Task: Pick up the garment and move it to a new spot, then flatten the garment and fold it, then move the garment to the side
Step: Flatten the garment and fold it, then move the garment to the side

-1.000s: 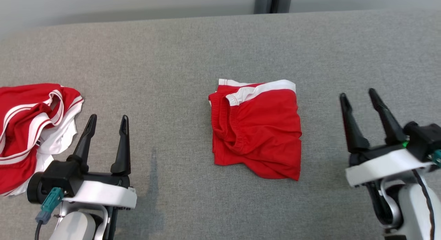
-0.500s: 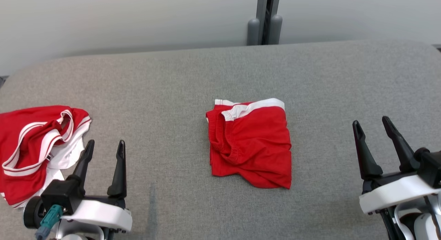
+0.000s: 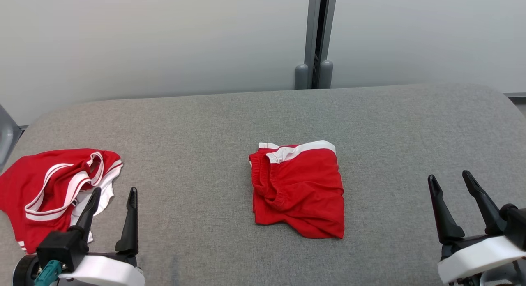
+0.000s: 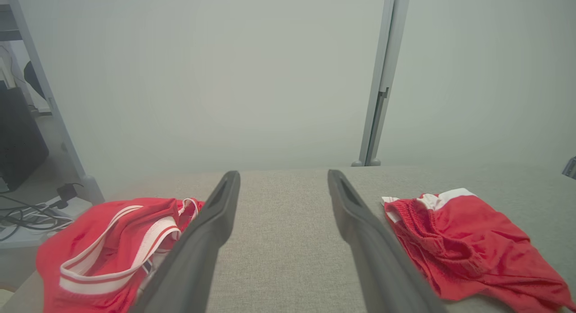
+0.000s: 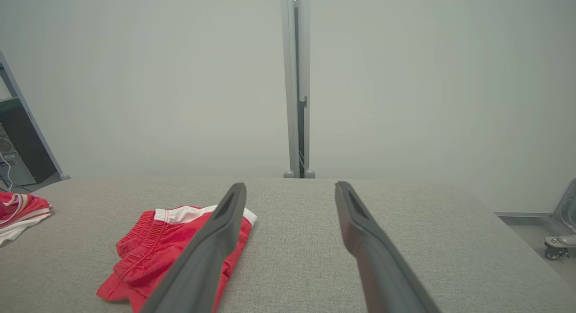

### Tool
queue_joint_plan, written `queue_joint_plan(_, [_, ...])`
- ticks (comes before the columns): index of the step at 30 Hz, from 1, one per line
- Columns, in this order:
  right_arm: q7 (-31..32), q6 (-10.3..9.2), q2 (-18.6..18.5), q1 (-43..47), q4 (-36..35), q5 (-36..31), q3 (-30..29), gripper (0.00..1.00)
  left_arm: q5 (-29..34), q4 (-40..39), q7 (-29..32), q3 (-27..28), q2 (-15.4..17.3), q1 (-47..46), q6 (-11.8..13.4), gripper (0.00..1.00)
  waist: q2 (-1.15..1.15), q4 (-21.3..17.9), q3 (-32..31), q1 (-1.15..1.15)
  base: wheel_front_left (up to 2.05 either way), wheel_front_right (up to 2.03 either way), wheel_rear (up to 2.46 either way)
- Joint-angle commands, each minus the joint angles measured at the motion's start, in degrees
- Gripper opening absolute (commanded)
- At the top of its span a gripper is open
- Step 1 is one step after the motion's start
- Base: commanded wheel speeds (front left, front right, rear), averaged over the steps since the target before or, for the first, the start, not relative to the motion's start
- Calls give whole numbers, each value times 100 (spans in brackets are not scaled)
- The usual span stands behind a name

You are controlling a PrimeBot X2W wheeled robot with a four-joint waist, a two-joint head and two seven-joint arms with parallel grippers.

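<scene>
The garment (image 3: 300, 191), red shorts with a white band, lies folded into a rough square in the middle of the grey padded table (image 3: 197, 125). It also shows at the right of the left wrist view (image 4: 463, 245) and at the lower left of the right wrist view (image 5: 166, 245). My left gripper (image 3: 115, 191) hovers open near the table's front left, well apart from the garment, with nothing between its fingers (image 4: 283, 173). At the front right my right gripper (image 3: 448, 176) is likewise open and empty (image 5: 290, 185).
A crumpled red and white pile of clothing (image 3: 53, 187) (image 4: 112, 241) lies at the table's left end, just beside my left gripper's fingers. A grey post (image 3: 314, 39) and pale wall panels stand behind the table. Cables and a dark cabinet sit off the left.
The head camera has tilted up, so the whole picture has slid down and the wall now shows. The folded garment lies as before. Both grippers stay open.
</scene>
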Motion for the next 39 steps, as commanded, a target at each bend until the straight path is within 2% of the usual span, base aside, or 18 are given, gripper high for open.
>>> queue_joint_plan(1, [38, -1, -28, 73, -36, 25, -32, 100, -30, -37, 1, 54, 46, 56, 35, 100, 0, 12, -36, 0, 0, 0, 0])
queue_joint_plan(4, [171, -2, 41, 327, -190, 25, -126, 100, -72, -164, 86, 60, 169, 214, 93, 100, 0, 47, -151, 0, 0, 0, 0])
queue_joint_plan(39, [181, -2, 122, 367, -224, 5, -232, 100, -139, -230, 147, -69, 222, 157, 111, 100, 0, 179, -81, 0, 0, 0, 0])
